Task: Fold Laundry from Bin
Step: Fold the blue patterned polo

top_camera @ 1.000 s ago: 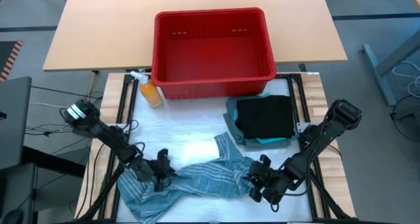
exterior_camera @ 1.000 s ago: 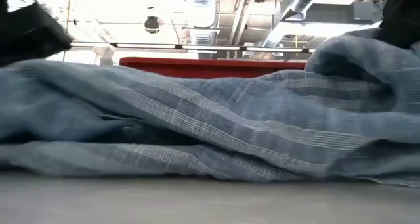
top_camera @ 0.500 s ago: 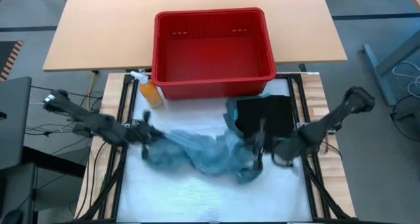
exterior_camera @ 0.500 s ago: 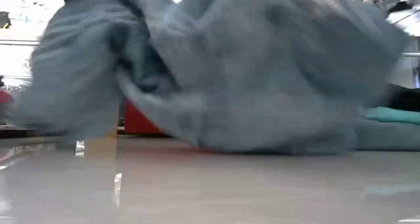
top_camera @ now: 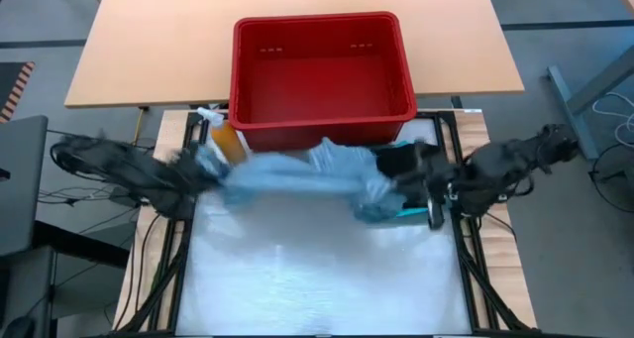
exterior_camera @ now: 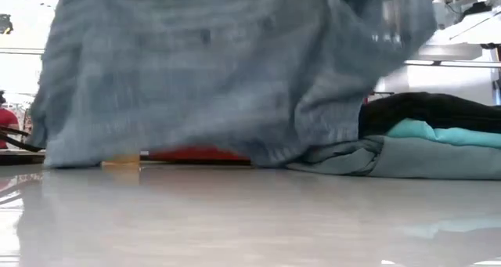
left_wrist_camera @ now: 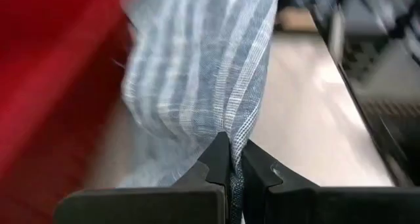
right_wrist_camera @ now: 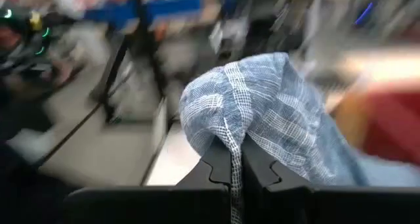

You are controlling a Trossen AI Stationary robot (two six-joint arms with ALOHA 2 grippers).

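The mottled blue-grey garment (top_camera: 297, 174) hangs stretched between the two arms, lifted off the tabletop (top_camera: 317, 279) just in front of the red bin (top_camera: 322, 70). The left gripper (top_camera: 203, 165) holds one end near the orange spray bottle (top_camera: 230, 140); in the left wrist view its fingers (left_wrist_camera: 220, 158) are pressed together, pinching a fold of the striped cloth. The right gripper (top_camera: 428, 184) holds the other end over the stack of folded laundry (exterior_camera: 438, 146), and in the right wrist view its fingers (right_wrist_camera: 226, 161) likewise pinch a bunched edge of the fabric. In the low view the garment drapes like a curtain, its lower hem close above the tabletop, with the stack beside it: black on top, bright turquoise beneath, grey-green at the bottom. The bin stands empty
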